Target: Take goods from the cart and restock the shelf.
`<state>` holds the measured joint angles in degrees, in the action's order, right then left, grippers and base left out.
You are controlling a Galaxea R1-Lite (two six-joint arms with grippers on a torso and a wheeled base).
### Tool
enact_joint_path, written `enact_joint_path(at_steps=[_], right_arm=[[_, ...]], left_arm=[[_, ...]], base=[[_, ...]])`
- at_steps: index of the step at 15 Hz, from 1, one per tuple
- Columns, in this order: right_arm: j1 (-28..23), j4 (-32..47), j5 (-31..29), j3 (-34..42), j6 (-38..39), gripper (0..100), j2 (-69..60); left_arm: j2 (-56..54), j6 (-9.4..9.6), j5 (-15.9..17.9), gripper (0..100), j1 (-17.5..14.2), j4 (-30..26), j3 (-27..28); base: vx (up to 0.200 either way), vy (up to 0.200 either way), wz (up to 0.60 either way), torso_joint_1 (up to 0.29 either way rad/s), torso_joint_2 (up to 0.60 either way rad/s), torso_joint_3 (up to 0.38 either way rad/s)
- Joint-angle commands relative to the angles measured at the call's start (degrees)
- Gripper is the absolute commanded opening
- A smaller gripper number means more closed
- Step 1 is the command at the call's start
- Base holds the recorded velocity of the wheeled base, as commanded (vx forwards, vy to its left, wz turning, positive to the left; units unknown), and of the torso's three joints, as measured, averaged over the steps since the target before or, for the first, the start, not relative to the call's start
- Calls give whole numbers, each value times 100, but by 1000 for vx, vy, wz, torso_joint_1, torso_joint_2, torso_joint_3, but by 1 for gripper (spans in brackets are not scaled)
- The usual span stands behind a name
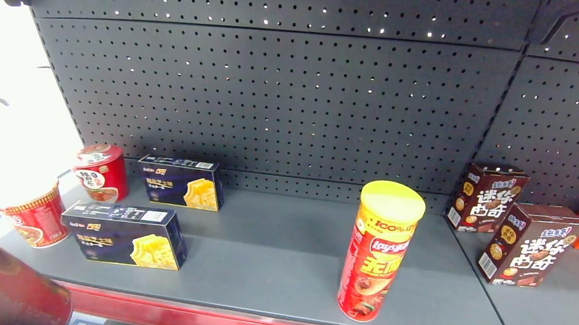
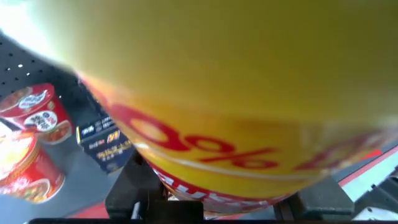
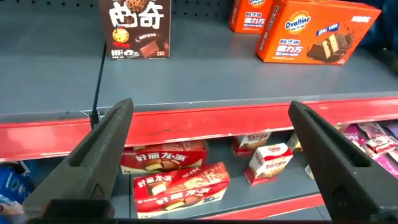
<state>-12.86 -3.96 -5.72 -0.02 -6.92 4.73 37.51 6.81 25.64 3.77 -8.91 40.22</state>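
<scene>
Left hand (image 2: 221, 198) grips a red-and-yellow chip can (image 2: 217, 93).

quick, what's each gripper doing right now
left gripper: closed, holding the chips can
right gripper: open, holding nothing

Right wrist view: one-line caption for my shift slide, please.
Open right gripper facing the red-edged shelf, brown box and orange boxes on top, snack packs stocked below.
</scene>
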Motion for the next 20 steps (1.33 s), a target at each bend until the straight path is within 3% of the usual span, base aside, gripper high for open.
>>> enact_joint_path(at_steps=[1,8,12,14,16,20], right_arm=[[3,-8,18,2,16,100,37],[3,1,53,2,104,100,37],[3,9,501,2,121,100,37],[3,18,730,-6,112,100,46],[3,18,730,-6,112,100,37],[3,9,721,-6,112,100,37]], left_arm=[[345,-5,3,0,1,47,-58],[433,-5,3,0,1,74,-14],[995,-13,3,0,1,663,21],[1601,13,-6,0,221,953,48],[2296,-13,-261,0,590,1902,48],[3271,-22,-929,0,1117,2130,338]], base=[[0,0,-600,2,2,-2],[0,0,-86,1,0,0],[0,0,0,0,0,0],[0,0,0,0,0,0],[0,0,0,0,0,0],[0,0,0,0,0,0]])
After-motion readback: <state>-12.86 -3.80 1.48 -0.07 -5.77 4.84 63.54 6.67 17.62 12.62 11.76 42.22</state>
